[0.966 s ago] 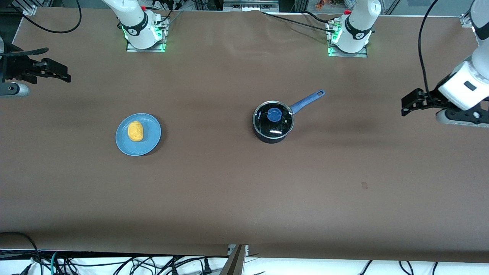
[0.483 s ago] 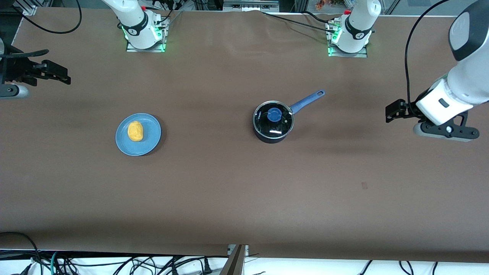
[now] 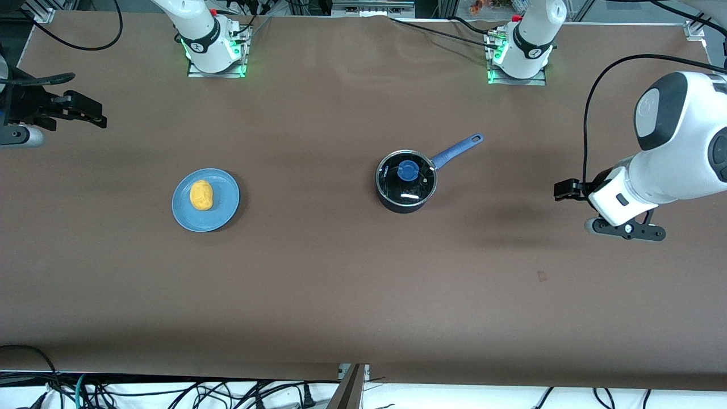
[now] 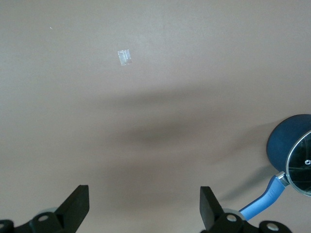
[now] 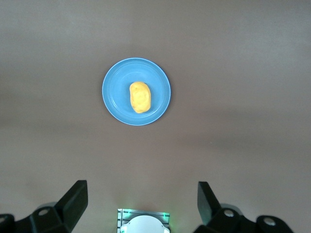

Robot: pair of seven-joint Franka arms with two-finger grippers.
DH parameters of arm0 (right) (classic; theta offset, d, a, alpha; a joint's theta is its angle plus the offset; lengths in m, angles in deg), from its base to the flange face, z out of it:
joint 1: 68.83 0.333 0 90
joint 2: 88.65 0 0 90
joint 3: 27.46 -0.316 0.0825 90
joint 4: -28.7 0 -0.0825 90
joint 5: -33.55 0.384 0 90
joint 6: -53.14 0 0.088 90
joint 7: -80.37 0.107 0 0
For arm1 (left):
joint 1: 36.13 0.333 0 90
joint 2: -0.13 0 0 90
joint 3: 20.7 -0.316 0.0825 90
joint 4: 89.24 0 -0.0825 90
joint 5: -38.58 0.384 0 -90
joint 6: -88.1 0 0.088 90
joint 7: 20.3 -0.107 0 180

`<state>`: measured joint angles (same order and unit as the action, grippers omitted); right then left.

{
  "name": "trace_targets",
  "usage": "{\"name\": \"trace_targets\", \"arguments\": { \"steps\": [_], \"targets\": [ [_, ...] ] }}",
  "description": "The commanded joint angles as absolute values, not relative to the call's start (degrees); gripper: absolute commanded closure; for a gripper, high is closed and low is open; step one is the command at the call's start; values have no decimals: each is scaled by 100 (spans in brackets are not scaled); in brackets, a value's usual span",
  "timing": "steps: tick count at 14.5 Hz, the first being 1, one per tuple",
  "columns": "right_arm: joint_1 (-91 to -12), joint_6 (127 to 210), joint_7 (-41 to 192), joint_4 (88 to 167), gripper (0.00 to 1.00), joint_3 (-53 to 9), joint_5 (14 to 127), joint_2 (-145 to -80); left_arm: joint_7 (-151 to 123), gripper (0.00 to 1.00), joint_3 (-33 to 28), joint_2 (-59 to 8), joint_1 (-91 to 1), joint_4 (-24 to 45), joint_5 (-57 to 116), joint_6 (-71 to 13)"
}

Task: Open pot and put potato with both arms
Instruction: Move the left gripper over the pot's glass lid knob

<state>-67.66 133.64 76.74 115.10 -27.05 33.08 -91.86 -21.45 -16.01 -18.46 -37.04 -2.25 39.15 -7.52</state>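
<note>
Pot [image 3: 406, 182] sits lidded mid-surface [image 3: 341, 284], handle angled toward the left arm's base. Potato [image 3: 201, 195] rests on the blue plate [image 3: 224, 210] toward the right arm's end. Left end effector [image 3: 565, 190] hovers over bare surface, spread wide (holding nothing). Right end effector [image 3: 93, 113] waits, equally wide.

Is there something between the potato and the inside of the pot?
Yes. The glass lid sits closed on the pot, covering its opening. The potato lies on the blue plate; only bare table separates plate and pot.
</note>
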Motion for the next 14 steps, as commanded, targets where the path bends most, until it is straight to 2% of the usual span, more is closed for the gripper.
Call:
{"name": "trace_targets", "arguments": {
  "steps": [1,4,8,12,14],
  "targets": [
    [-6777,13329,7624,11387,0,-2711,3346,-9208,-1952,0,-1561,-1807,-3736,-390,3708,-586],
    [-6769,13338,7624,11395,0,-2711,3346,-9208,-514,0,-1045,-1649,-3736,-284,3304,-182],
    [-6777,13338,7615,11395,0,-2711,3346,-9217,194,0,-376,-1630,-3736,-109,3313,-242],
    [-6769,13399,7624,11395,0,-2711,3346,-9226,1027,0,257,-1735,-3753,567,3321,-1330],
    [-6760,13522,7624,11395,0,-2720,3346,-9226,1667,0,382,-1955,-4076,770,3426,-1884]
  ]
}}
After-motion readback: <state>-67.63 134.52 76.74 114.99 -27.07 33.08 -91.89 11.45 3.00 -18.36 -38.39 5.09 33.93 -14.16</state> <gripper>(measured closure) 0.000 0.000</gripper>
